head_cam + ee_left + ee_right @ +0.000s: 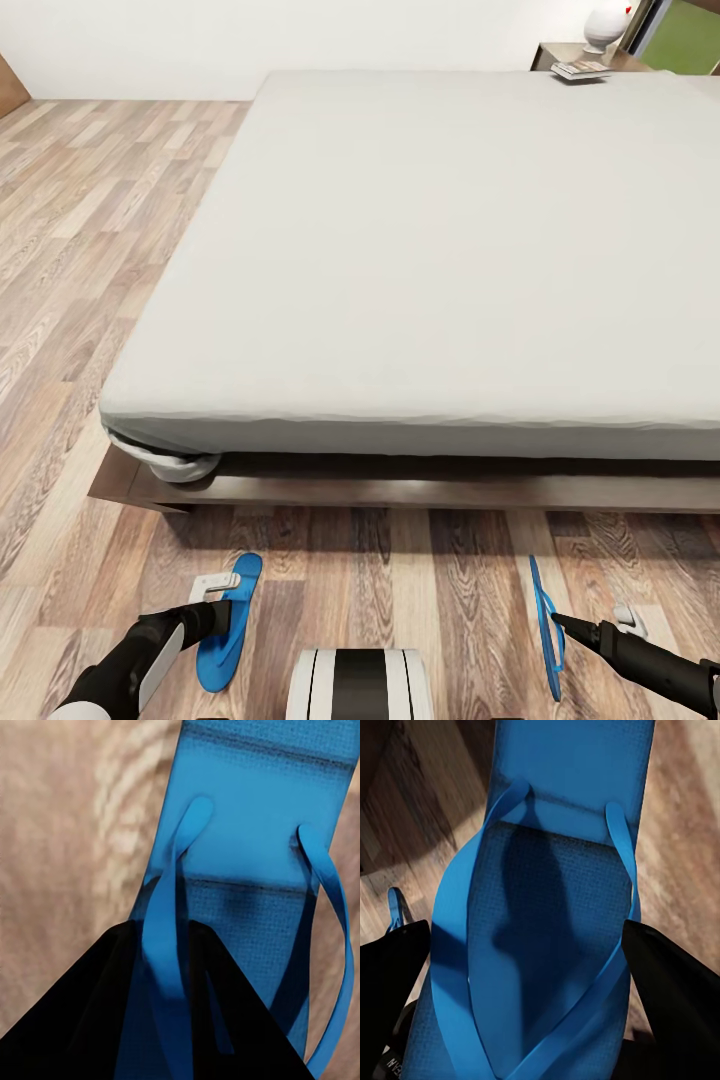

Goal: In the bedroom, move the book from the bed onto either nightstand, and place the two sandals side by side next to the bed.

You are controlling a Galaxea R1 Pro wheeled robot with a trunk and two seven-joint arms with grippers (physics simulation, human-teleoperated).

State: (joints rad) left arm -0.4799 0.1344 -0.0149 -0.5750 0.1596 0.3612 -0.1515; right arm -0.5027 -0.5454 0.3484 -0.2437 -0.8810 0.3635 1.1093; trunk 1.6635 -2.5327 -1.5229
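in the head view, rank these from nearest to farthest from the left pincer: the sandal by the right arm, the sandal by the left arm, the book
1. left sandal, at the left pincer.
2. right sandal, across the floor by the right arm.
3. book, far off beyond the bed.

The bed [420,260] runs off the head view's right edge, and its headboard end cannot be made out. At the far corner the nightstand [560,52] is half hidden behind the mattress; the book [581,70] on it is too small to read, and the white rounded object [606,25] beside it is cut by the top edge. The left sandal [228,625] is partly covered by the left gripper [222,612], whose fingertips cannot be told apart. The right sandal [545,625] shows edge-on, its sole unseen. In both wrist views each sandal's ends are cropped [255,817] [562,967].
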